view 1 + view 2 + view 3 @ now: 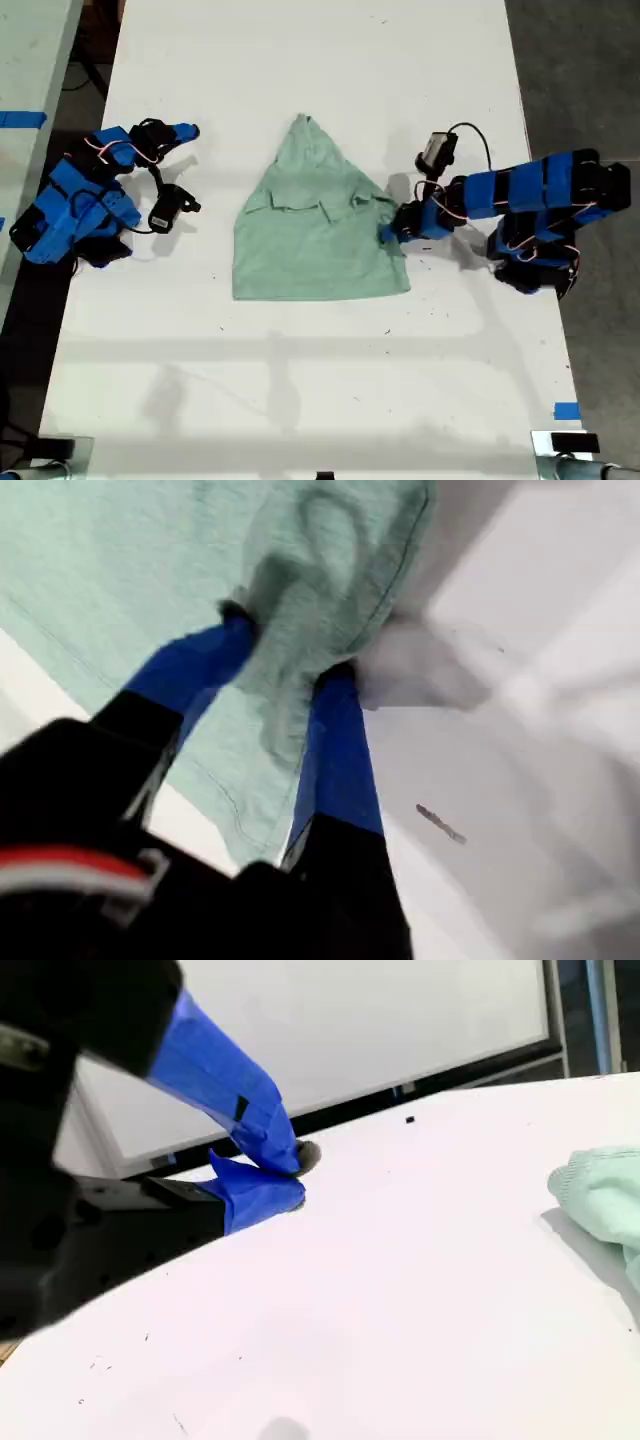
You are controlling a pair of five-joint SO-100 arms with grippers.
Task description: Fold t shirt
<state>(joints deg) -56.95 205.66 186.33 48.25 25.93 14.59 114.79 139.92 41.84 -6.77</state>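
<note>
The pale mint-green t shirt lies partly folded in the middle of the white table, its pointed end toward the far side. My first gripper reaches in from the exterior view's right and is shut on the t shirt's right edge. In the first wrist view a bunch of cloth sits pinched between the blue fingers of my first gripper. My second gripper rests at the exterior view's left, apart from the shirt. It is shut and holds nothing. A corner of the t shirt shows in the second wrist view.
Blue tape marks the table's near corner at the exterior view's right. A second pale surface with blue tape stands beyond the table's edge at the exterior view's left. Dark floor borders the table at the right.
</note>
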